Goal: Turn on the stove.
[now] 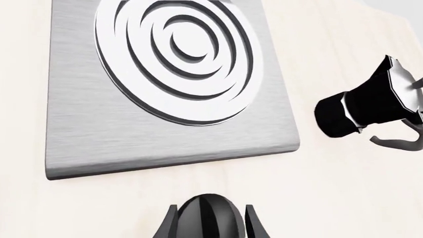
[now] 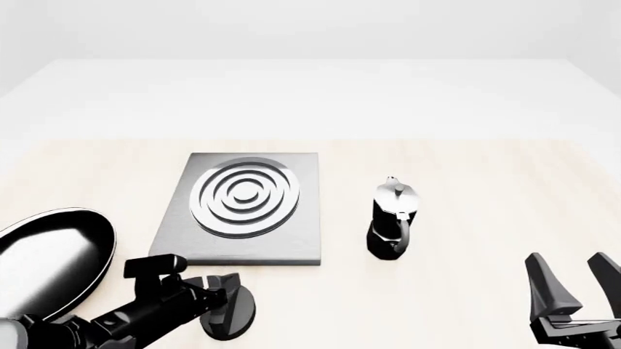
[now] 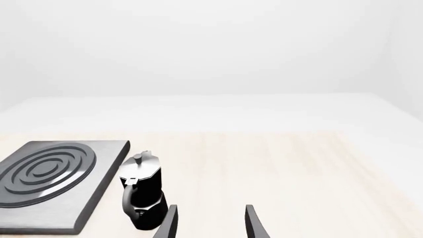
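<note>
Black knob [image 1: 210,218] sits gripped between the left gripper's [image 1: 210,223] jaws.

Glossy black arms; left pincer [image 2: 221,302] and right pincer [image 2: 574,285] with tapered, pointed black fingers

Moka pot [image 2: 393,218] beside stove [image 2: 243,247]

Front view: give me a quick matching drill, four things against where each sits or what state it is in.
Things:
1. stove knob
2. moka pot
3. frying pan
4. right gripper

Places or states:
A. open, holding nothing
B. between the left gripper's fingers
C. standing right of the stove slab
D. at the table's left edge

Pairs: 1-B, 2-C, 3-D, 4-A
</note>
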Controlling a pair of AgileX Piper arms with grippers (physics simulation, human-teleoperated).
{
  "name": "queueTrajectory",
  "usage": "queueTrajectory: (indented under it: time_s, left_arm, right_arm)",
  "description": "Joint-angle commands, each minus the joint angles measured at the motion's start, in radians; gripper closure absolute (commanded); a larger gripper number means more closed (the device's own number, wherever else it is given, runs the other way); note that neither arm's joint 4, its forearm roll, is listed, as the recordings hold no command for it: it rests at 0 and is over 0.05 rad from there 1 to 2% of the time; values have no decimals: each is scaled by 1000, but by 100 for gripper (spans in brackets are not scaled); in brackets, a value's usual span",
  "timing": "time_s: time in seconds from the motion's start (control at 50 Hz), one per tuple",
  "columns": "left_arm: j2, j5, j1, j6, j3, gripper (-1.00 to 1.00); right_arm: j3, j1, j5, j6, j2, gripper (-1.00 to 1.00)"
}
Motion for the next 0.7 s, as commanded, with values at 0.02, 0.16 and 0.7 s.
queueTrajectory:
  time_s: [0.02, 0.16, 0.7]
  left_arm:
    - [84, -70, -8, -30, 3, -100]
    - [132, -108, -9, -46, 4, -100]
    - [135, -97, 59, 2, -8, -100]
  right_arm:
    - [0, 0, -3, 4, 5, -100]
    - [0, -1, 1, 7, 0, -100]
    - [0, 1, -6, 13, 10, -100]
